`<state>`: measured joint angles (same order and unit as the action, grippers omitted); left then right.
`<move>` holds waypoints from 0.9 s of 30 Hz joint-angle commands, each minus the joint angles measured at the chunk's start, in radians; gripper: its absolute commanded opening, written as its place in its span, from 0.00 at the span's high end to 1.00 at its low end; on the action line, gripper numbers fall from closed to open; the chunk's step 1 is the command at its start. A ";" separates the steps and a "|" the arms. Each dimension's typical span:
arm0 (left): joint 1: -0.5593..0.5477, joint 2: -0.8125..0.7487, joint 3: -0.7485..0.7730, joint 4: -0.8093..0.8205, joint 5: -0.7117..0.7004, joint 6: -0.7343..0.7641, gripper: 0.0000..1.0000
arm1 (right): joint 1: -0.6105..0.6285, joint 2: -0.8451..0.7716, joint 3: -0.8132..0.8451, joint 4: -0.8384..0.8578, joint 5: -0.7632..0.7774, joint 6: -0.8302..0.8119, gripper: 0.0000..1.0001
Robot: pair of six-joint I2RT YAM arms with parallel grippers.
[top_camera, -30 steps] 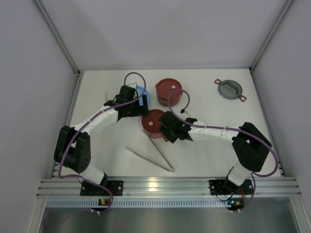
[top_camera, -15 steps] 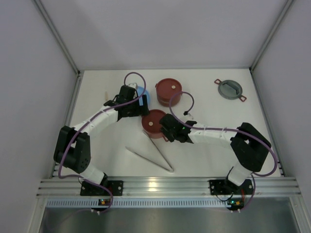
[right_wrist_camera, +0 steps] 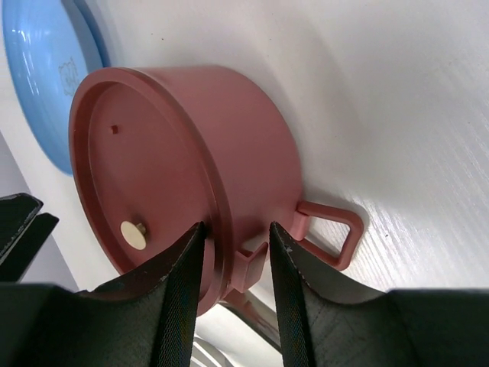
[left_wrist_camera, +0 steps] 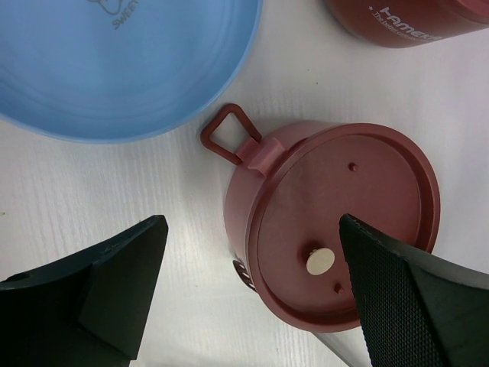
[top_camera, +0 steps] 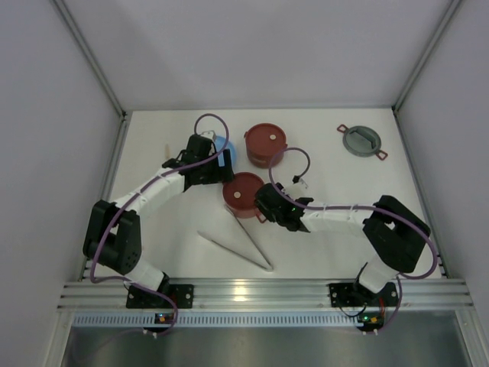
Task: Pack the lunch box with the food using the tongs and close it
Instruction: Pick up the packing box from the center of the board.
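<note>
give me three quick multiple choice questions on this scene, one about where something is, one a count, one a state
1. Where do the tongs lie?
A) in a bowl
B) on the bare table
C) on the blue plate

2. How many dark-red lidded bowls show from above?
A) one
B) two
C) four

3. How is the left tool?
A) shut on the tongs
B) shut on a lid
C) open wide, holding nothing

Answers:
1 B, the tongs lie flat on the table, in front of the near bowl.
2 B, only the near bowl and the far bowl are there.
3 C, its fingers stand far apart over the near bowl and touch nothing.
</note>
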<state>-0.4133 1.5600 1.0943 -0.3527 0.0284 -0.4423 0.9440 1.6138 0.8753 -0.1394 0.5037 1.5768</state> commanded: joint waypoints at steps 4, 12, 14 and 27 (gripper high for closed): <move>-0.002 -0.048 -0.014 0.021 -0.010 0.013 0.01 | -0.008 0.029 -0.091 0.055 -0.042 -0.005 0.61; -0.002 -0.049 -0.014 0.021 -0.007 0.011 0.01 | -0.013 0.029 -0.136 0.106 -0.059 0.042 0.62; -0.002 -0.049 -0.016 0.024 -0.007 0.010 0.01 | -0.014 0.017 -0.142 0.104 -0.059 0.048 0.66; -0.002 -0.067 -0.017 0.021 -0.013 0.002 0.01 | -0.024 -0.121 -0.055 -0.112 -0.005 -0.096 0.94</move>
<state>-0.4133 1.5520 1.0775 -0.3538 0.0280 -0.4427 0.9310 1.5497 0.7696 -0.0368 0.4595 1.6039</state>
